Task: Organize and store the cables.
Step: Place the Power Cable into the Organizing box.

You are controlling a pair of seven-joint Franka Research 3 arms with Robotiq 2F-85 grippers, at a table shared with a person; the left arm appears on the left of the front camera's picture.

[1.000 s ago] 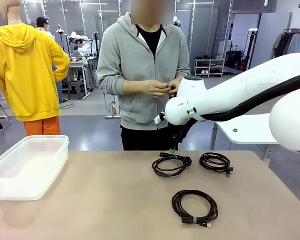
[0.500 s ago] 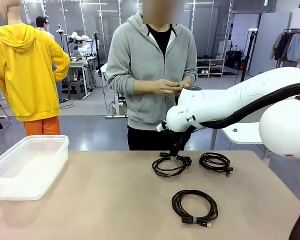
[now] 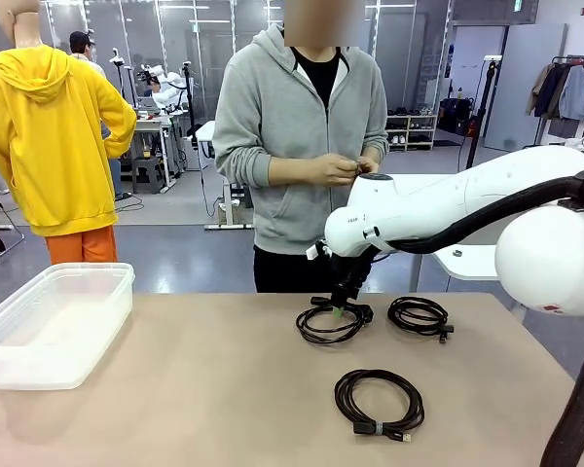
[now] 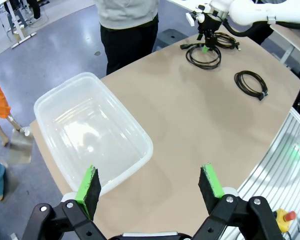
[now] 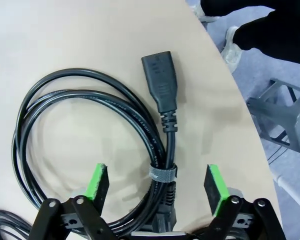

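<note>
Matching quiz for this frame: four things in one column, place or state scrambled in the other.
1. bin
2. near cable
3. left tool
4. right tool

A. open, astride a cable strap
B. open, high over the left end of the table
C. coiled alone, nearest the robot
D. standing on the left end of the table

Pairs: 1-D, 2-C, 3-B, 4-A

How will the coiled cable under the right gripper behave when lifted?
Probably floppy: the cable is thin loops, so the coil will likely sag. The strap should keep the loops together. The plug sticks out free and may dangle. Likely light.
</note>
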